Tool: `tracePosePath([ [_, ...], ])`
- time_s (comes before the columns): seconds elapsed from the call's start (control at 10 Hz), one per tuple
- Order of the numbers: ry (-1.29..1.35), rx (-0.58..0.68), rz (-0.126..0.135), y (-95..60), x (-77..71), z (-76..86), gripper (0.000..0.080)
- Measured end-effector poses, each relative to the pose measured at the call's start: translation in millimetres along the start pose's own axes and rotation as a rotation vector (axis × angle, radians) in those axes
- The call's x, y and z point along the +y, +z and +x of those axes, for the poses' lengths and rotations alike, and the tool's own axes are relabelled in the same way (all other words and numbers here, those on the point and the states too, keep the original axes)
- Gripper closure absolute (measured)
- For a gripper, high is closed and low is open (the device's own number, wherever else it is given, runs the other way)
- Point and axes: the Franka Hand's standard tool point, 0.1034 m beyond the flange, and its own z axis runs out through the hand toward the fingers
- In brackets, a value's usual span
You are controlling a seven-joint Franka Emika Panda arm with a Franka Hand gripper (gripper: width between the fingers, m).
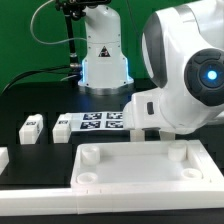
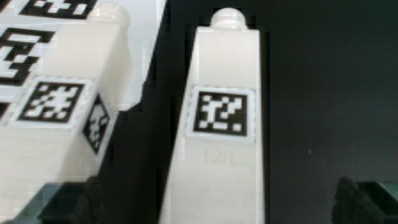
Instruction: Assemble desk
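Observation:
In the wrist view a white square leg [image 2: 222,110] with one black-and-white tag lies lengthwise on the black table. It runs between the fingers of my gripper [image 2: 217,205]. The dark fingertips [image 2: 365,200] stand on either side of it with gaps, so the gripper is open. A second white tagged leg [image 2: 63,110] lies close beside it. In the exterior view the white tray-like tabletop [image 1: 140,165] lies at the front with round corner sockets. Two more legs [image 1: 32,126] [image 1: 62,126] lie at the left. The arm's body hides the gripper there.
The marker board [image 1: 100,122] lies behind the tabletop, just left of the arm's wrist. A white piece [image 1: 3,158] shows at the exterior view's left edge. A white border strip [image 1: 40,190] runs along the front. The robot base [image 1: 103,55] stands at the back.

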Motion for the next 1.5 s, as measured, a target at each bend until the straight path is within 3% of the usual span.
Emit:
tracePosePath([
  [0.3,-0.002,-0.002,-0.001,1.5,-0.6,0.9,0.0151],
  [0.5,-0.002,-0.002,-0.001,1.6,-0.6,0.9,0.0416],
  [0.6,-0.002,-0.002,-0.001,1.5,-0.6,0.9,0.0416],
  [0.7,-0.002,-0.002,-0.001,1.6,-0.7,0.9,0.0515],
  [1.3,-0.005,-0.004,-0.001,-0.5,-0.6,-0.5,0.0515],
  [1.4,-0.019,-0.016,-0.003,-19.2,0.1,-11.8,0.0514],
  [1.5,-0.042,-0.001,0.006,-47.2,4.4,-25.5,0.0514],
])
